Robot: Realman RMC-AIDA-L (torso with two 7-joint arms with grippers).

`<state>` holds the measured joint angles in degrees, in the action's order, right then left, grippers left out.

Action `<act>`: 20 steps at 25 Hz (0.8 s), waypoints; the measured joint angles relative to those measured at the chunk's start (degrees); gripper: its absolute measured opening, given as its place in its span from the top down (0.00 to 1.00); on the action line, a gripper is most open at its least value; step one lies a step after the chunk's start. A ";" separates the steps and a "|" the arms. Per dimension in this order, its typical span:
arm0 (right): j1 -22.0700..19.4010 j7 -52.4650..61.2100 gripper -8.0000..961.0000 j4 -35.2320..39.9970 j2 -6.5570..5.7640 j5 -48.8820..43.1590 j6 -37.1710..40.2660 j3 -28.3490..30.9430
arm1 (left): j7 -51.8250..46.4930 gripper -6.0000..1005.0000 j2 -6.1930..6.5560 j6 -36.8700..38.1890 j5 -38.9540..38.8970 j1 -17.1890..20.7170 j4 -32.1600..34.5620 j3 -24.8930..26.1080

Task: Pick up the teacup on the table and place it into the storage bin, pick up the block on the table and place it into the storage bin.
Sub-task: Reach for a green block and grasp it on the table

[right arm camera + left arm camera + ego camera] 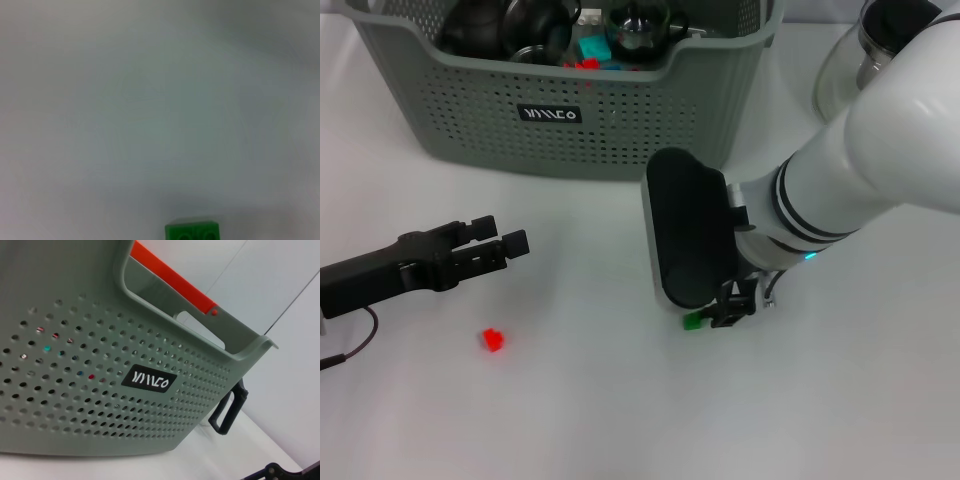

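My right gripper (pixel 728 312) is down at the white table (pixel 620 400), its black fingertips touching or just beside one small green studded block (pixel 693 321); whether my fingers there are spread or pinching the block I cannot tell, since my own wrist housing covers them. From my right wrist that green block (pixel 192 231) shows only as a stud-topped edge against bare table. My left gripper (pixel 505 238) hangs above the table to the left, well apart from the green block, its two black fingers spread with nothing between them. One small red block (pixel 493 340) lies on the table near it, untouched. At the back stands the single grey-green perforated plastic storage bin (pixel 470 110) with a black label (white lettering), already holding several dark teaware pieces and a few coloured blocks. My left wrist sees that bin's (pixel 75 405) wall close up.
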<state>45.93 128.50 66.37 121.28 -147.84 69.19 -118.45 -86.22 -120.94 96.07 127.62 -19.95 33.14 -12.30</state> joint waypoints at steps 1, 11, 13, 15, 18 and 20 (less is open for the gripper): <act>0.02 0.00 0.21 -0.01 0.00 0.12 -0.16 -0.05 | 0.00 0.24 0.00 0.00 0.00 0.00 0.00 0.00; 0.40 3.23 0.21 1.04 -0.38 2.68 2.61 2.47 | 0.00 0.24 -0.09 -0.31 0.00 0.24 0.00 0.00; 0.75 4.78 0.22 1.23 -0.42 4.10 4.90 5.17 | 0.00 0.24 -0.09 -0.36 0.00 0.26 0.00 0.00; 1.32 6.43 0.22 1.17 -0.45 7.01 7.59 8.34 | 0.00 0.24 -0.09 -0.39 0.00 0.21 0.00 0.00; 2.11 10.72 0.23 0.90 -0.55 10.42 10.19 11.36 | 0.00 0.24 -0.09 -0.56 0.00 0.05 0.00 -0.10; 2.50 14.91 0.24 0.61 -0.53 10.74 10.47 11.19 | 0.00 0.24 -0.09 -0.85 0.00 -0.02 0.00 -0.21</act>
<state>48.43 143.40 66.98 120.75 -137.09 79.66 -107.26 -86.22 -121.03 95.21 127.62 -19.97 33.13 -12.52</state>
